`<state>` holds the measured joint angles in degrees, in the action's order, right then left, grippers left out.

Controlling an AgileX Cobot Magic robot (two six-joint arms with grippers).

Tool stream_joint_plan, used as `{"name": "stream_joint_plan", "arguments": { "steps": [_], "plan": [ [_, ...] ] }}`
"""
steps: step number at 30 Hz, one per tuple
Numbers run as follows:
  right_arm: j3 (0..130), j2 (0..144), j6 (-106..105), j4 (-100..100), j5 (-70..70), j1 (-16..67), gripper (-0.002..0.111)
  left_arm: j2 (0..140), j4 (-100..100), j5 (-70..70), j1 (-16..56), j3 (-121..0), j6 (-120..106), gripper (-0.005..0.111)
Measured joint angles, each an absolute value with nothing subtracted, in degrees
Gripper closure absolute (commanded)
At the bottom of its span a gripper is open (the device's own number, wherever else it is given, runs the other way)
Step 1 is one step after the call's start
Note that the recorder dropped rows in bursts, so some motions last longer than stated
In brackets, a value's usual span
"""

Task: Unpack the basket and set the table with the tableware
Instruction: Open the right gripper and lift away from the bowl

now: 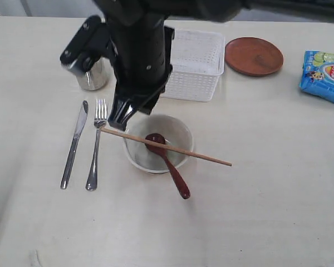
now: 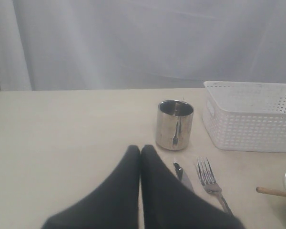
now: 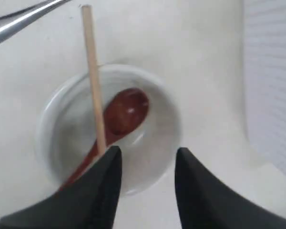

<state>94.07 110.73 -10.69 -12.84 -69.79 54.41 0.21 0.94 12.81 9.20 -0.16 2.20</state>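
Inspection at this moment. The right arm comes in from the right edge of the surface (image 1: pixel 256 211) and slopes steeply down past the basket (image 1: pixel 197 61), with its wrist pitched down over the bowl (image 1: pixel 139 163). The right end effector (image 3: pixel 148 152) hangs above the bowl with its fingers spread and nothing between them. One fingertip is just beside the wooden chopstick (image 1: pixel 195 154), though contact cannot be confirmed.

The chopstick lies across the bowl's rim. One end is near the fork (image 1: pixel 94 150) and the other overhangs toward the right edge. The red-brown spoon (image 1: pixel 170 164) rests with its head in the bowl and its handle over the rim toward the near edge.

The left end effector (image 2: pixel 140 149) has its fingers pressed together and holds nothing. It is high over the surface and points toward the steel cup (image 2: pixel 175 125) (only its own wrist view shows it).

The knife (image 1: pixel 73 146) and fork lie parallel on the surface, on the bowl's left-edge side. The cup stands beyond them, toward the far edge. The basket sits at mid far edge, and the brown plate (image 1: pixel 254 55) is beside it toward the right edge. A blue chip bag (image 1: pixel 325 75) lies at the right edge.
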Motion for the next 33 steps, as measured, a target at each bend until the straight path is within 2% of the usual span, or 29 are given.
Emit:
{"name": "stream_joint_plan", "arguments": {
  "steps": [3, 4, 7, 11, 14, 18, 21, 27, 33],
  "plan": [
    [94.2, 106.9, -9.5, -16.6, -69.7, 53.6, 0.105, 0.2, 0.9, 12.8, 9.2, -0.2, 2.2, 0.107],
    [94.2, 105.7, -9.1, -17.2, -69.7, 52.7, 0.108, 0.2, 0.9, 12.8, 9.2, -0.2, 2.2, 0.107],
    [94.2, 102.4, -8.5, -16.0, -69.1, 47.5, 0.109, 0.2, 0.9, 12.8, 9.2, -0.2, 2.2, 0.107],
    [89.9, 96.6, -8.3, -8.3, -59.1, 39.1, 0.109, 0.2, 0.9, 12.8, 9.2, -0.2, 2.2, 0.107],
    [81.5, 90.6, -8.3, -4.4, -47.8, 33.1, 0.109, 0.2, 0.9, 12.8, 9.2, -0.2, 2.2, 0.107],
    [63.8, 80.0, -9.3, -2.8, -27.9, 28.0, 0.109, 0.2, 0.9, 12.8, 9.2, -0.2, 2.2, 0.107],
    [54.2, 73.9, -7.6, -2.4, -20.3, 23.3, 0.109, 0.2, 0.9, 12.8, 9.2, -0.2, 2.2, 0.107],
    [50.5, 76.1, 2.9, -4.9, -27.3, 5.0, 0.109, 0.2, 0.9, 12.8, 9.2, -0.2, 2.2, 0.107],
    [54.3, 84.4, 4.7, -8.9, -33.4, -5.7, 0.109, 0.2, 0.9, 12.8, 9.2, -0.2, 2.2, 0.107]
  ]
}}
